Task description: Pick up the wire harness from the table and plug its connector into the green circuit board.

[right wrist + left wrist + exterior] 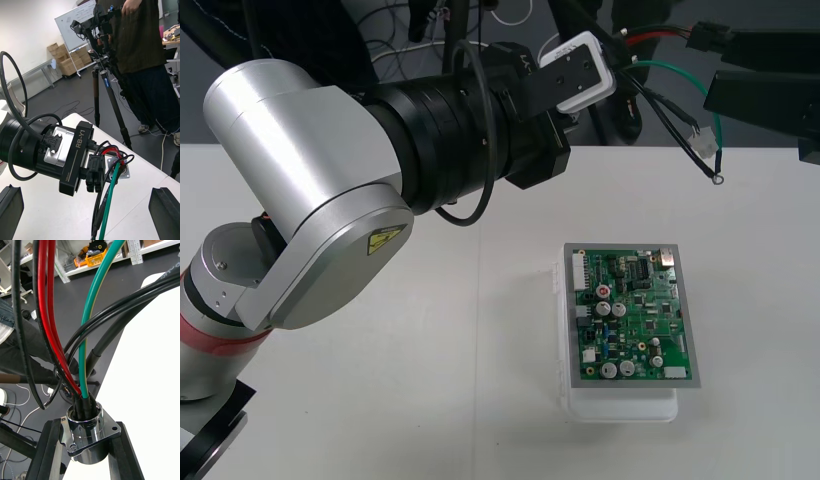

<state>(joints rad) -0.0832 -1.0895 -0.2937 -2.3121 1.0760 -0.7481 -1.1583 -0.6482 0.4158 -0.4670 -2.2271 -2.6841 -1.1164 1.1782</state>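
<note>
My left gripper (pixel 87 435) is shut on the flange of the round metal socket (pixel 88 420), held high above the table's far edge (pixel 620 62). Red, green and black wires (pixel 80 352) rise from the socket. In the front view the wires (pixel 670 110) hang to the right, ending in a small white plug (pixel 702 146) and a ring terminal (pixel 718 180). My right gripper (pixel 88 212) is open just beside them (pixel 725 68), with the wires (pixel 107 202) running down between its wide-apart fingers (pixel 165 208). The green circuit board (pixel 630 315) lies on its white base (pixel 620 405), with nothing plugged in from the harness.
The left arm's big silver link (pixel 320 190) spans the table's left and far side. Bare table lies between that arm and the board. Dark floor with loose cables (pixel 395 40) runs beyond the far edge.
</note>
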